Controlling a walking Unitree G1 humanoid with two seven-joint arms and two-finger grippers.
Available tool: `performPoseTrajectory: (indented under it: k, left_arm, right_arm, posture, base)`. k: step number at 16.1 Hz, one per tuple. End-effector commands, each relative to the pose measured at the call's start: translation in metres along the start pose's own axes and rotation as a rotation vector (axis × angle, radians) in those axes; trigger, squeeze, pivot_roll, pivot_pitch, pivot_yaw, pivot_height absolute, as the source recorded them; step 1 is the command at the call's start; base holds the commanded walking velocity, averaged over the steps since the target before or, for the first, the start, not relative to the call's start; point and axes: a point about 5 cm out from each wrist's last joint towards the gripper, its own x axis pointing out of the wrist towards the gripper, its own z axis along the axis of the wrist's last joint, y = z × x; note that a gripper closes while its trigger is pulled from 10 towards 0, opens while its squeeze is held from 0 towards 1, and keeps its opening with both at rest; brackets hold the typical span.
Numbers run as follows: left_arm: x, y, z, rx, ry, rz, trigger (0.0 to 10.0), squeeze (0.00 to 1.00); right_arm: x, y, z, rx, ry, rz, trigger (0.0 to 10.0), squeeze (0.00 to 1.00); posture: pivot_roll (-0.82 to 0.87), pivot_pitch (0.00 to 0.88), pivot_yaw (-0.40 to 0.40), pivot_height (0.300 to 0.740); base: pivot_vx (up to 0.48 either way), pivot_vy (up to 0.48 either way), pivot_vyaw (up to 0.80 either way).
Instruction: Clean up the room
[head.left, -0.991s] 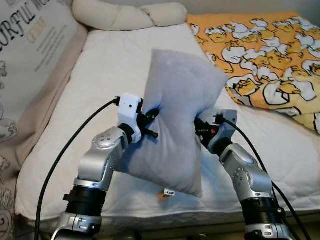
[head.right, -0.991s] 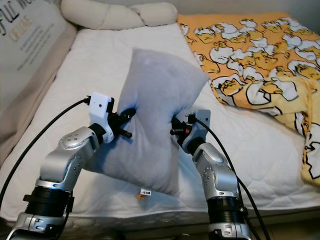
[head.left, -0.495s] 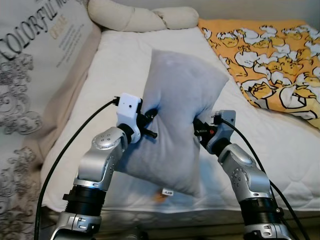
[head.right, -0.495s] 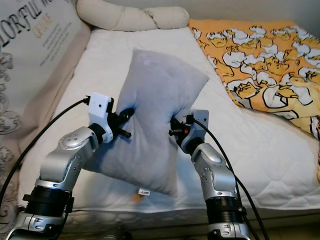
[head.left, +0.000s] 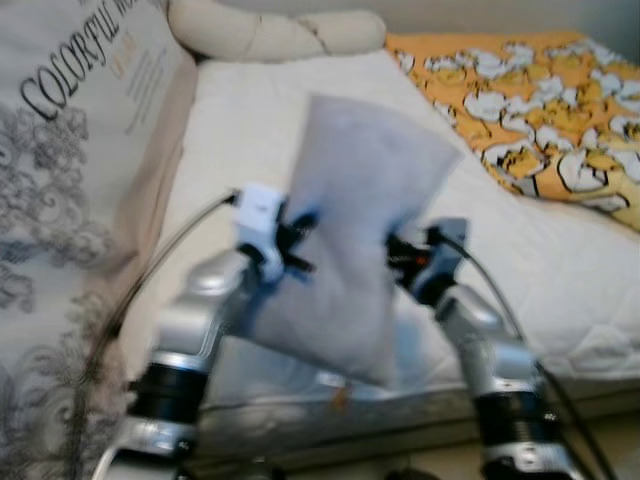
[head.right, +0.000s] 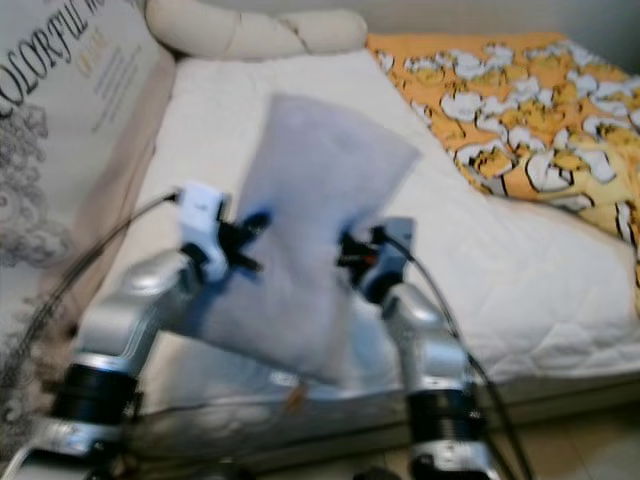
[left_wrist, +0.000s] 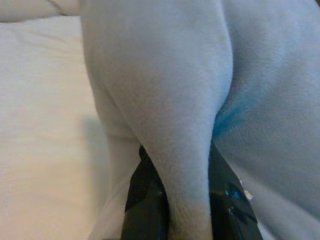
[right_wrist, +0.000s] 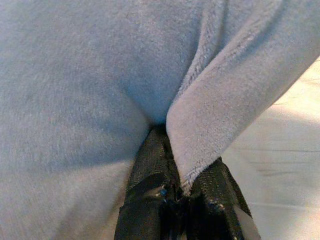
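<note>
Left eye view, blurred: grey pillow (head.left: 355, 230) held up at centre of frame, tall and tilted, above the near edge of the white bed (head.left: 250, 130). Left pincer (head.left: 298, 222) bites into the pillow's left side, right pincer (head.left: 398, 255) into its right side, abt mid-height. Silver arms rise from the bottom of the frame w/ black cables trailing. Small tag hangs at the pillow's lower corner. Orange patterned blanket (head.left: 530, 120) lies upper right on the bed; cream bolster (head.left: 270, 30) runs along the top edge. Printed fabric panel w/ lettering (head.left: 70, 170) stands at left

Right eye view: same scene, pillow (head.right: 310, 240) centre, blanket (head.right: 520, 110) upper right, mattress edge running across the lower part of the frame

Left wrist view: two black fingers (left_wrist: 145, 205) at bottom centre, clamped on a thick fold of the grey pillow (left_wrist: 165, 100) that rises between them. White bed sheet at left of frame

Right wrist view: black fingers (right_wrist: 150, 200) at bottom centre, pinched tight on a fold of the pillow (right_wrist: 90, 75), fabric bunched up between them; pale sheet at lower right
</note>
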Motion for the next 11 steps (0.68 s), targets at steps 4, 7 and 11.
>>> performPoseTrajectory:
  k: [4, 7, 11]
  left_arm:
    - [0.008, -0.013, 0.009, 0.017, -0.032, -0.049, 10.0, 0.00]
    - [0.008, -0.011, 0.009, 0.028, -0.036, -0.026, 10.0, 0.00]
    - [0.009, -0.003, 0.014, 0.030, -0.050, 0.015, 10.0, 0.00]
  right_arm:
    - [0.004, 0.003, 0.010, -0.021, -0.027, 0.021, 10.0, 0.00]
    - [0.005, 0.003, 0.009, -0.027, -0.023, 0.016, 10.0, 0.00]
    - [0.008, 0.003, 0.011, -0.004, -0.026, 0.028, 10.0, 0.00]
  posture:
    - [-0.01, 0.000, 0.037, 0.740]
    - [0.00, 0.000, 0.036, 0.740]
    - [0.00, 0.000, 0.033, 0.740]
  base:
    - [0.000, 0.303, 0.00]
    - [0.000, 0.181, 0.00]
    - [0.000, 0.000, 0.00]
